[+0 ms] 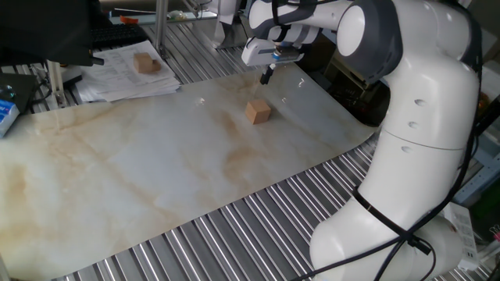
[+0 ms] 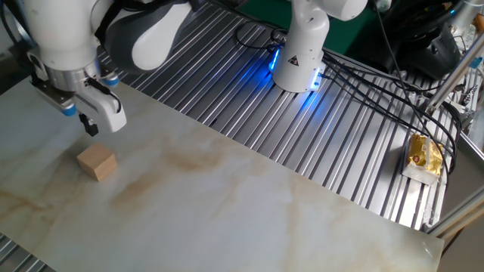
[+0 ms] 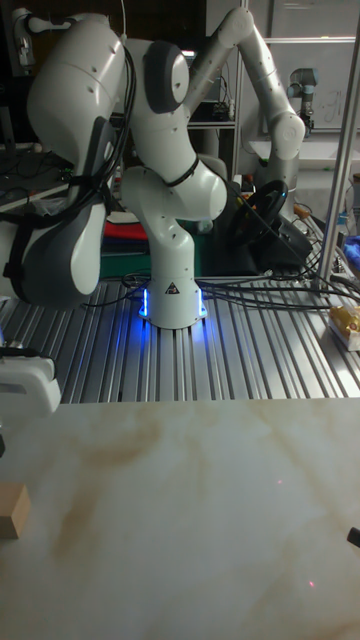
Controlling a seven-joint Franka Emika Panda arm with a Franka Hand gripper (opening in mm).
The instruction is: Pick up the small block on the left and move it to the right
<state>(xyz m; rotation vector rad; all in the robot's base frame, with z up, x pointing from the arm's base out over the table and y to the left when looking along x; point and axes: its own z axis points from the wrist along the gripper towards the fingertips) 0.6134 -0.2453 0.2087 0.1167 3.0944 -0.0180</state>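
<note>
The small block (image 1: pixel 258 112) sits free on the marbled desk (image 1: pixel 156 164), well in from the edge by the robot's base, resting flat on one face with nothing touching it. The hand (image 1: pixel 267 76) hangs above and just beyond it, pointing down, empty; I judge it is poised there to line up over the block before descending. Its fingers stand together (only one dark fingertip shows clearly in either fixed view).

The block is a plain light-tan wooden cube, sharp-edged, its faces unmarked. A second, browner block (image 1: pixel 144 62) rests on a stack of papers (image 1: pixel 125 78) well apart, off the desk's far side.
</note>
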